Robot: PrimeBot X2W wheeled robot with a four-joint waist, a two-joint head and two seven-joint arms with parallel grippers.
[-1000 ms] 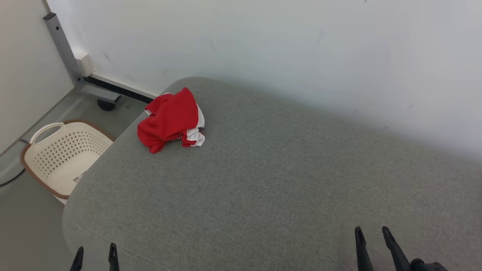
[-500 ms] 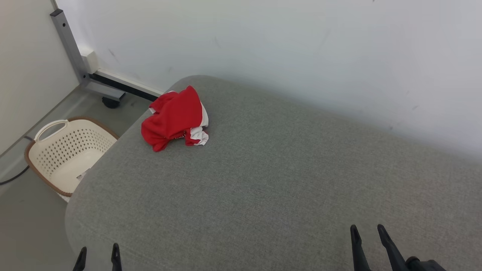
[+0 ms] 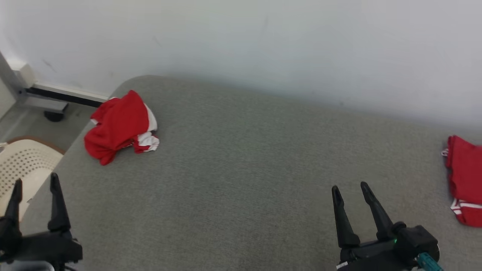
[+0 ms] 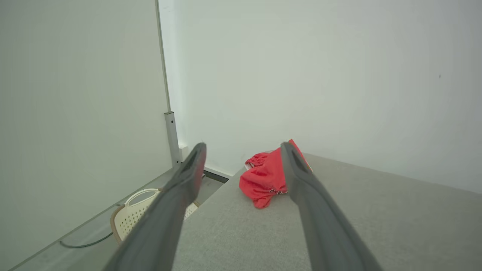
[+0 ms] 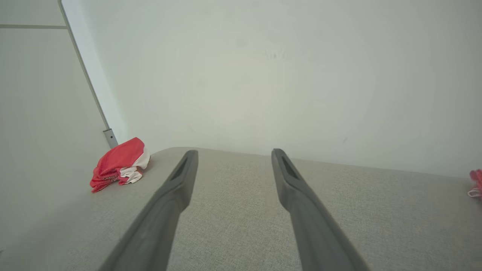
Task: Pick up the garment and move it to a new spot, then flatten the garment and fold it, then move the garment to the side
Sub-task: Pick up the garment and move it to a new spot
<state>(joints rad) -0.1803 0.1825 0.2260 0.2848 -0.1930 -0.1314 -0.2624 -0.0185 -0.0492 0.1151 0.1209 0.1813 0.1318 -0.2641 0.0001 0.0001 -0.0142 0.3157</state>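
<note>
A crumpled garment [image 3: 118,126] is bright red, with white patches along one edge. The padded surface [image 3: 241,169] under it is a mottled grey woven fabric. A second garment [image 3: 465,169] is the same red, with thin white stripes. The laundry basket [image 3: 26,162] is cream, patterned with rows of small holes, and has a brown rim. The wall [image 3: 263,37] is plain off-white. The left gripper [image 3: 34,182] and right gripper [image 3: 348,186] have black fingers; a small green light glows on the right one.

Grey cushion [image 3: 241,169] lies bare across centre and bottom of the head view, a wide pass. Heaped red garment [image 3: 118,126] upper left near the edge; red cloth [image 3: 465,180] at right edge. Wall [image 3: 263,45] closes the top. Basket [image 3: 26,165] lower left, beside the cushion.
</note>
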